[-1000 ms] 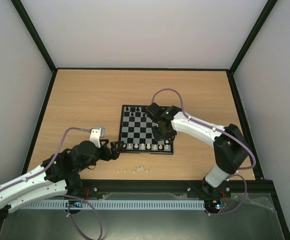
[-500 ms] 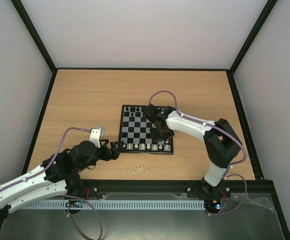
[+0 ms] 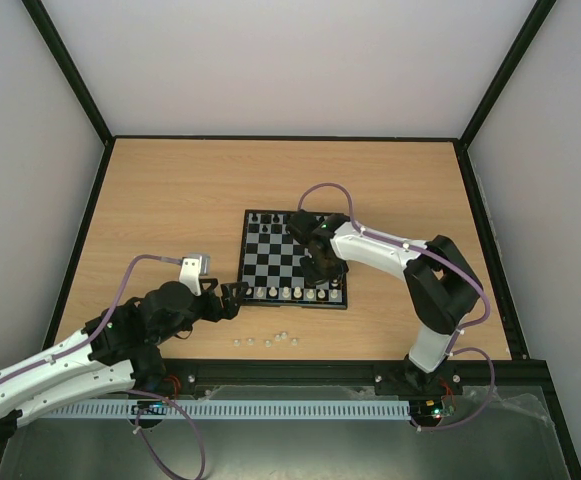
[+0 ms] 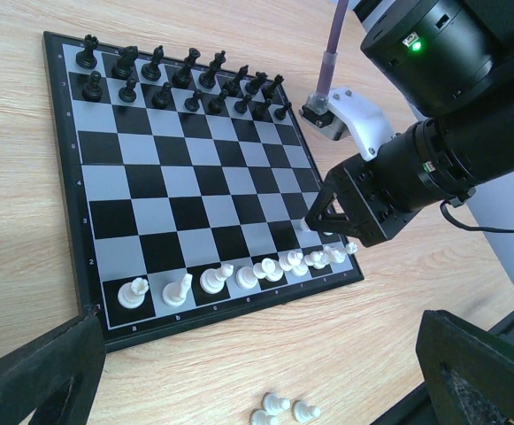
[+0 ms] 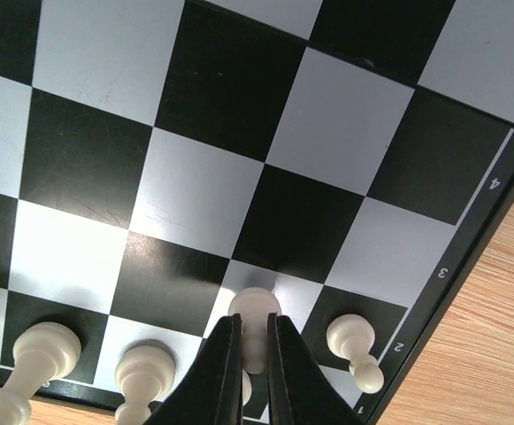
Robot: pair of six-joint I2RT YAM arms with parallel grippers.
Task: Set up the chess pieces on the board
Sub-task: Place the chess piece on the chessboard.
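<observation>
Tabletop (image 3: 170,200) carried board (image 3: 270,262) mid-frame. Left hand (image 3: 232,297), lower left of board, stood wide open, empty. Right hand (image 5: 254,359) pinched shut on white pawn (image 5: 255,305) at board's lower right squares. White chess pieces (image 3: 288,293) lined board's lower edge; few loose pieces (image 3: 267,340) lay below it.
</observation>
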